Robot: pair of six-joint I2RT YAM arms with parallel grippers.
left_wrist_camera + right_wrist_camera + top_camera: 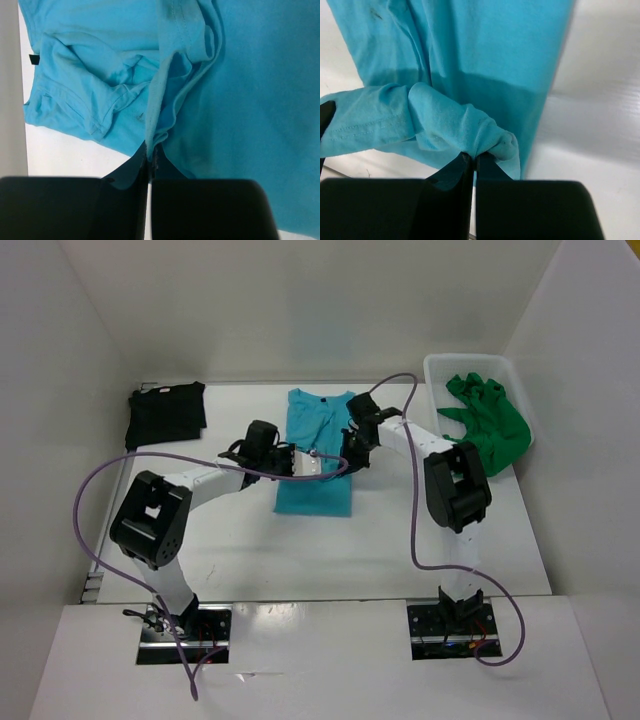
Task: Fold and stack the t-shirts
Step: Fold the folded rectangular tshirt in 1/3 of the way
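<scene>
Nothing is showing that can be read: no words, no numbers, no brand names and no signs in any of the views. A tiny black tag (pixel 34 59) is sticking out at the edge of the turquoise blue t-shirt (pixel 250 100). It is looking plain and dark, with no letters to make out on it.
</scene>
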